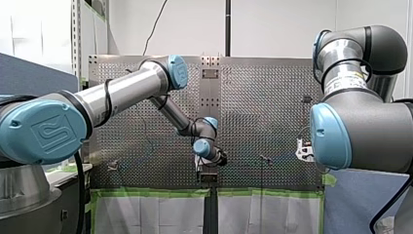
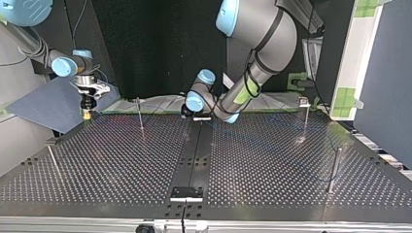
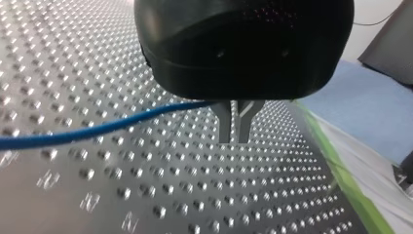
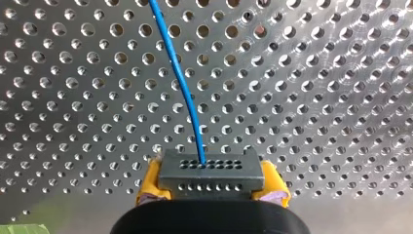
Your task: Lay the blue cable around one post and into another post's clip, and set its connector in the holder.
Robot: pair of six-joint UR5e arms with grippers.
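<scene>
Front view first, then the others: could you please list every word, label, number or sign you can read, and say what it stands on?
No word or number is legible in any view.
Embossed logo, a sign without readable letters: on the blue joint cap of my left arm.
Dark print, too small to read: on the label on my right arm's silver joint.
Top and wrist views: no text.
</scene>
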